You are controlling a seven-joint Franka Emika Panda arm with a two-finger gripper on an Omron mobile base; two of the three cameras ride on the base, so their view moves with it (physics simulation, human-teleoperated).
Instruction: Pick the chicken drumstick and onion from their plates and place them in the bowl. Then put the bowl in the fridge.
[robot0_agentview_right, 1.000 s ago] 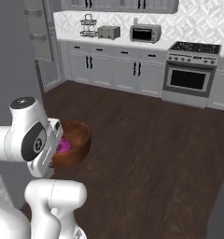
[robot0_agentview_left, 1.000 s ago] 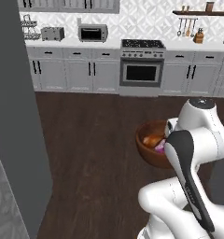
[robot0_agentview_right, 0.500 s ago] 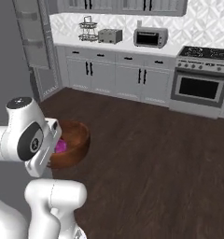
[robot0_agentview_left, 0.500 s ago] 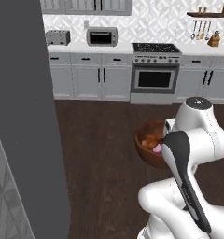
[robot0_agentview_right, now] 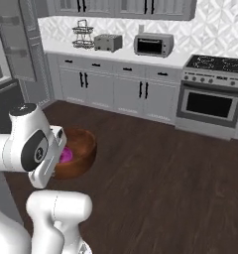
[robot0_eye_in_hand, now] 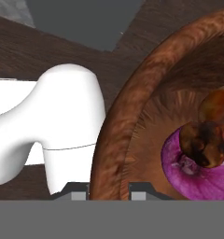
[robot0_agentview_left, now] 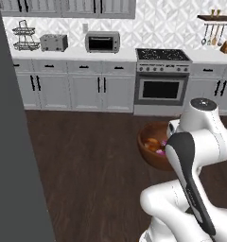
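The whole kitchen has grown larger in both base views over the last second, so the base is driving forward while the arm carries its load; the fridge [robot0_agentview_left: 13,142] door edge now fills the left of the frame. The claw [robot0_eye_in_hand: 109,193] pinches the rim of the bowl [robot0_agentview_left: 155,146], which holds the onion [robot0_eye_in_hand: 198,172] and chicken drumstick [robot0_eye_in_hand: 209,128], so only the fridge step remains.

glossy white arm [robot0_agentview_left: 200,142], dark grey joints
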